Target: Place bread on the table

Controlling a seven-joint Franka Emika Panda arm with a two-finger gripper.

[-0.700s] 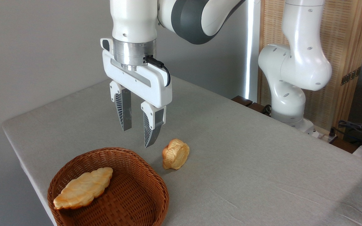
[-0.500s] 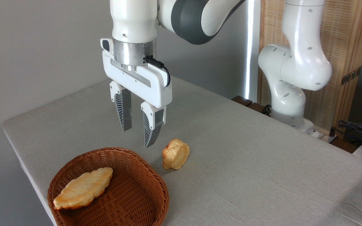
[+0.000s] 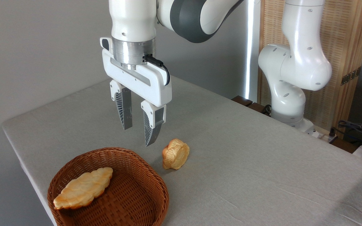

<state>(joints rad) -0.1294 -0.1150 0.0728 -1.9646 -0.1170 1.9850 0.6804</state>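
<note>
Bread (image 3: 83, 187) lies at the far left of the scene, flat on the floor of the wicker basket (image 3: 149, 205), its long leaf shape running from a browned tip near the left wall up toward the back rim. Nothing touches it, so it lies wholly inside the weave, and the task of moving it out onto the table (image 3: 247, 163) has, by my reading, not yet started. The basket itself sits at the near left corner of the grey cloth, close to the table's edge.

Up and to the right, the gripper (image 3: 138, 136) hangs in the air above the basket's back rim, pointing straight down, well clear of both basket and bread. Its two ribbed fingers (image 3: 123, 110) stand parted with a gap between them and hold nothing. That spread likely suits a descent over the pastry's narrow width, though the arm would first need to shift left and toward the camera to be over it.

Further right, a small flower-shaped bun (image 3: 176, 153) stands tilted on the cloth just beyond the basket rim. It is near the fingertips, so a careless descent could brush it.

Rightmost, the arm's white base (image 3: 289, 103) stands at the table's far side.
</note>
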